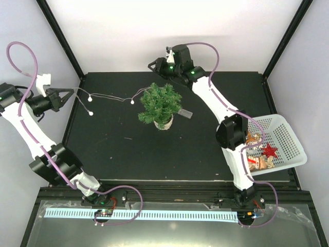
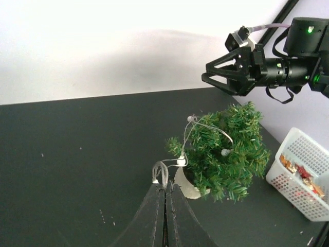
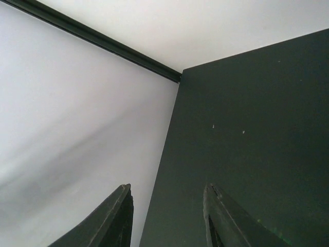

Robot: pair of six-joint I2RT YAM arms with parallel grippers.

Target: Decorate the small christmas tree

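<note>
Black counter [image 1: 128, 154]: carries all items. White basket [image 1: 290, 133]: at the counter's right edge, overhanging it, with ornaments inside. Small christmas tree [image 1: 160, 104]: upright in its white pot [image 1: 164, 123], near the counter's centre, well apart from the basket. Right end effector [image 1: 152, 66]: released, nothing between the fingers, raised behind the tree near the back wall. Left end effector [image 1: 72, 94]: clenched on the light string [image 1: 108, 96], off the counter's left edge. The string runs from there across to the tree's branches. Red star [image 1: 269, 151]: lying in the basket.
</note>
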